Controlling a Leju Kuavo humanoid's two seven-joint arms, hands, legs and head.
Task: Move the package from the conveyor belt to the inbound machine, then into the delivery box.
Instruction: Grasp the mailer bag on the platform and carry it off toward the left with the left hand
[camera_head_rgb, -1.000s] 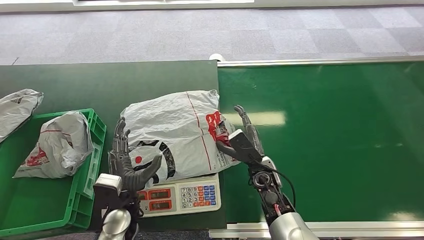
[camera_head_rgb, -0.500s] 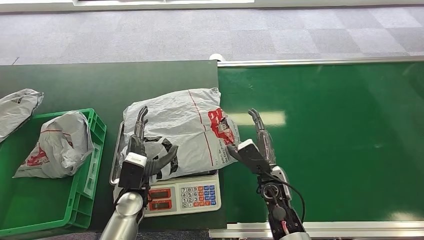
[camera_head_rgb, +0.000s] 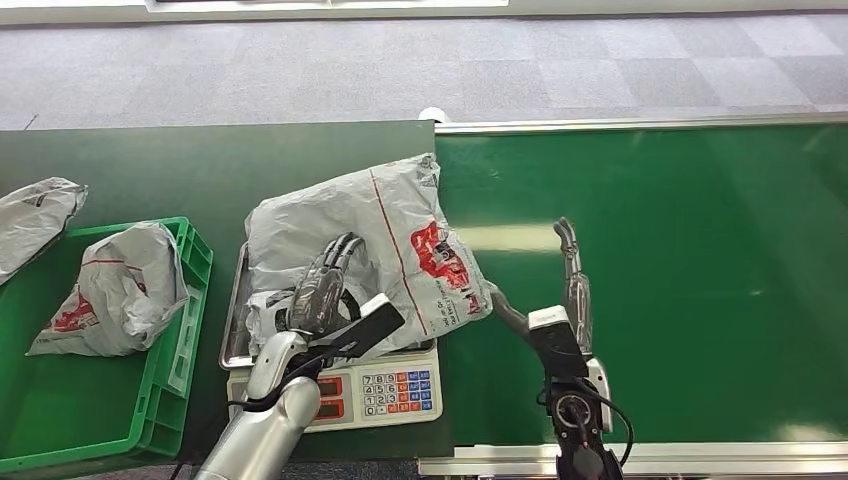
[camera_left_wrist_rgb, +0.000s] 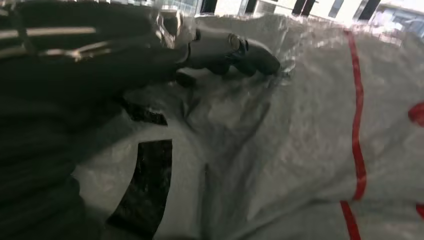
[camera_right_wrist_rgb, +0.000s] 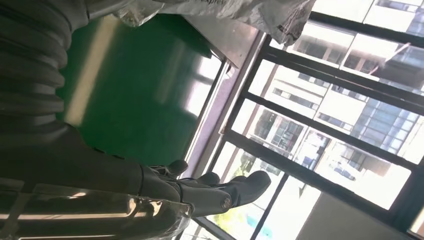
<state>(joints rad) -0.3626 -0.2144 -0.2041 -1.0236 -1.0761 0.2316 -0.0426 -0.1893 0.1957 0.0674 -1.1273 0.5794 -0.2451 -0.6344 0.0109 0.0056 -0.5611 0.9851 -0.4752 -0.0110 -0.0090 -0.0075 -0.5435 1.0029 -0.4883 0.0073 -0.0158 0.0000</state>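
Observation:
The package (camera_head_rgb: 385, 235), a grey plastic bag with red and black print, lies on the scale's steel pan (camera_head_rgb: 236, 318) with its right corner hanging toward the belt. My left hand (camera_head_rgb: 325, 285) lies over its near left part, open. In the left wrist view the fingers (camera_left_wrist_rgb: 230, 50) lie against the crumpled plastic of the package (camera_left_wrist_rgb: 300, 140). My right hand (camera_head_rgb: 560, 295) stands open over the green conveyor belt (camera_head_rgb: 680, 280), thumb toward the bag's right corner and touching it. In the right wrist view the right hand (camera_right_wrist_rgb: 200, 187) holds nothing and the package (camera_right_wrist_rgb: 225, 10) is beside it.
The scale's keypad and red displays (camera_head_rgb: 370, 392) face the near edge. A green crate (camera_head_rgb: 170, 390) at the left holds another grey bag (camera_head_rgb: 120, 290). A third bag (camera_head_rgb: 35, 215) lies at the far left of the dark table. The belt's metal rim (camera_head_rgb: 640, 124) runs along the back.
My left hand has moved right, onto the package; the bag has shifted and its far right corner has risen. My right hand has drawn back right, its thumb still at the bag's corner.

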